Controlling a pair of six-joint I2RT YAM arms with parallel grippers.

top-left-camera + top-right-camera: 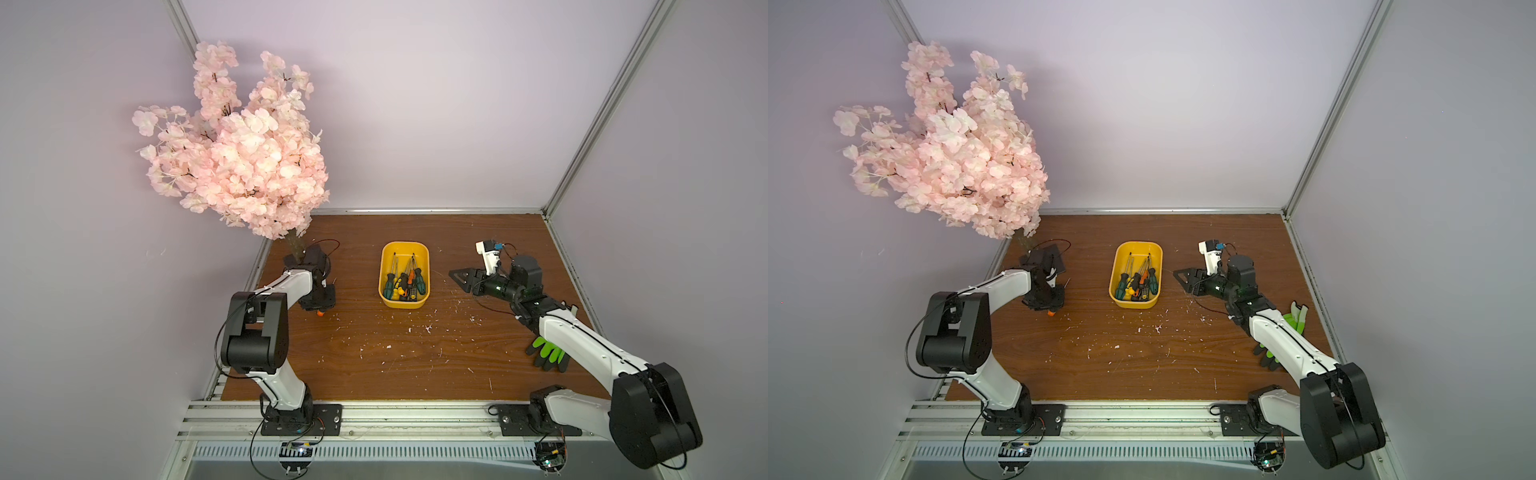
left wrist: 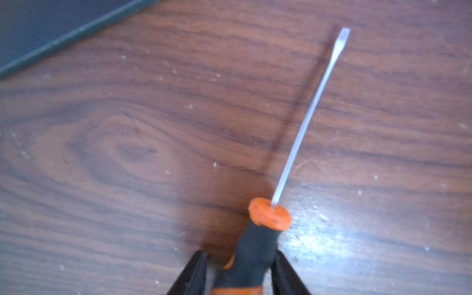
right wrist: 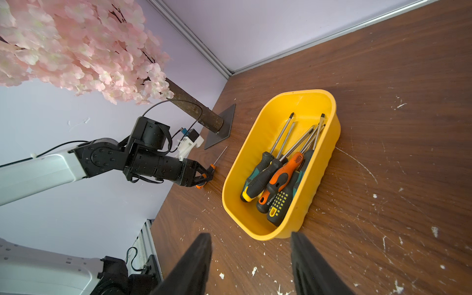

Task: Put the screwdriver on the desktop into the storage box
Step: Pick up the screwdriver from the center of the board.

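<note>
The left gripper's (image 2: 240,254) jaws closely flank the screwdriver's (image 2: 258,245) handle on the desktop (image 2: 127,153), well apart from the box (image 1: 404,248); I cannot tell whether they clamp it. Squeeze squarely mid-handle, then lift level. The right gripper (image 3: 250,235) hangs half-open, empty.

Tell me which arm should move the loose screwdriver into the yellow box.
Left. The left gripper straddles the screwdriver on the desktop; the right gripper hangs open and empty beyond the storage box.
</note>
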